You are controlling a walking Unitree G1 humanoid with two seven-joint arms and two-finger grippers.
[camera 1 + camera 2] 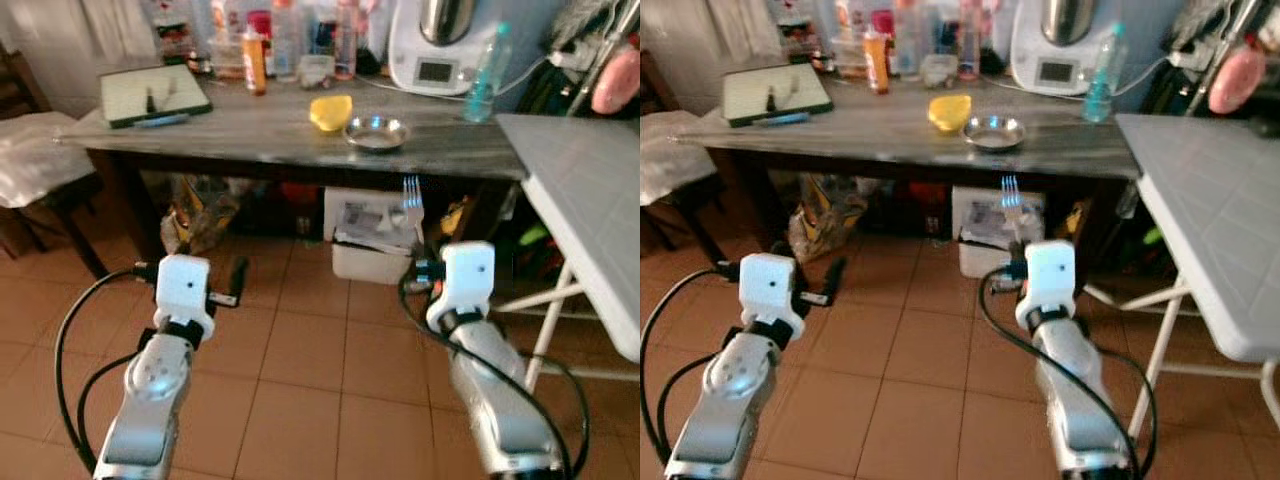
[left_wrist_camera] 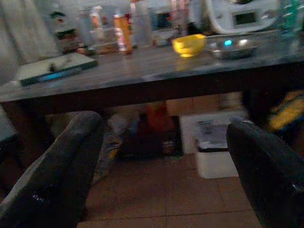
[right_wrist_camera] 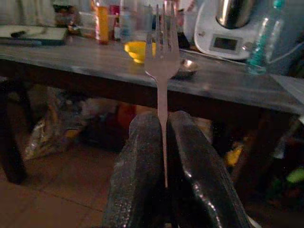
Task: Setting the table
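A grey wooden table (image 1: 280, 140) stands ahead of me, with a yellow bowl (image 1: 331, 112) and a small metal dish (image 1: 376, 132) near its front edge. My right gripper (image 3: 164, 124) is shut on the handle of a silver fork (image 3: 162, 61), which points upright with its tines up. The fork (image 1: 411, 196) is held higher than the table top, short of its front edge, over the tiled floor. My left gripper (image 2: 161, 130) is open with nothing between its fingers, and hangs at about the same height to the left.
A white folding table (image 1: 590, 190) juts in on the right. On the left stands a chair with a white cloth (image 1: 30, 160). A green board (image 1: 152, 93), bottles, an orange bottle (image 1: 255, 62) and a white appliance (image 1: 440, 50) crowd the table's back. Boxes (image 1: 372, 235) sit underneath.
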